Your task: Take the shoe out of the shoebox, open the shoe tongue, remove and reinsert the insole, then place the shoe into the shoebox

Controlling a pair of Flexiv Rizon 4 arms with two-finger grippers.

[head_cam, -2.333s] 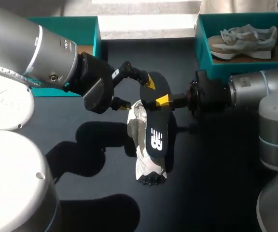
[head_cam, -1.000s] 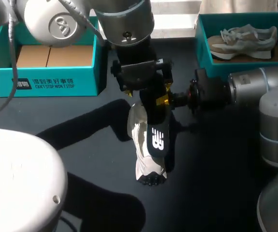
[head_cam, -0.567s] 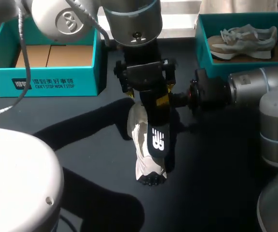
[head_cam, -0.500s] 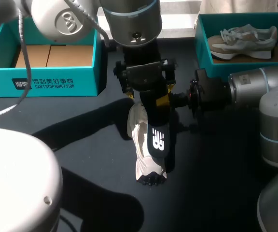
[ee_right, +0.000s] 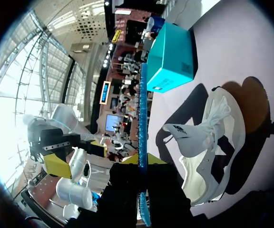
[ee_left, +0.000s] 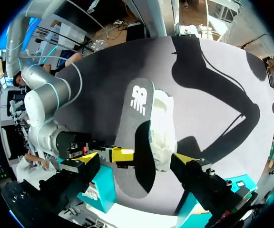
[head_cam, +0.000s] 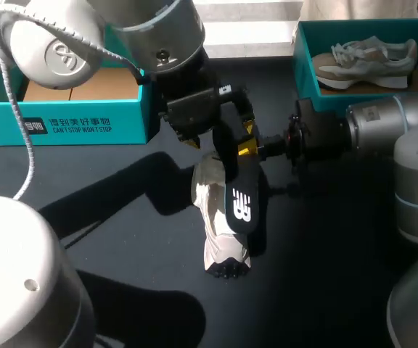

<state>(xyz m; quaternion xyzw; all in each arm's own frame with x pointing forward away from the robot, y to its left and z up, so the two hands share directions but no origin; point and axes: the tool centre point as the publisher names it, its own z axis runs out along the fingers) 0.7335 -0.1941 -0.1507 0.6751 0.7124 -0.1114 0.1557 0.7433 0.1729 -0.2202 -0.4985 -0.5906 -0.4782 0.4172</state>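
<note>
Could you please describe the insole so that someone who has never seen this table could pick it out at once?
On the dark table, find the pale shoe lying in the middle. Over it the right gripper pinches a flat, sole-shaped sheet by one long edge: the insole. Unlike the shoe, it is thin, black and bears a white logo.

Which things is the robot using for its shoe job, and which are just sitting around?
For the job: white shoe, black insole, right claw pinching it, left claw, teal shoebox without a shoe.
Just lying about: other shoe in second box.
</note>
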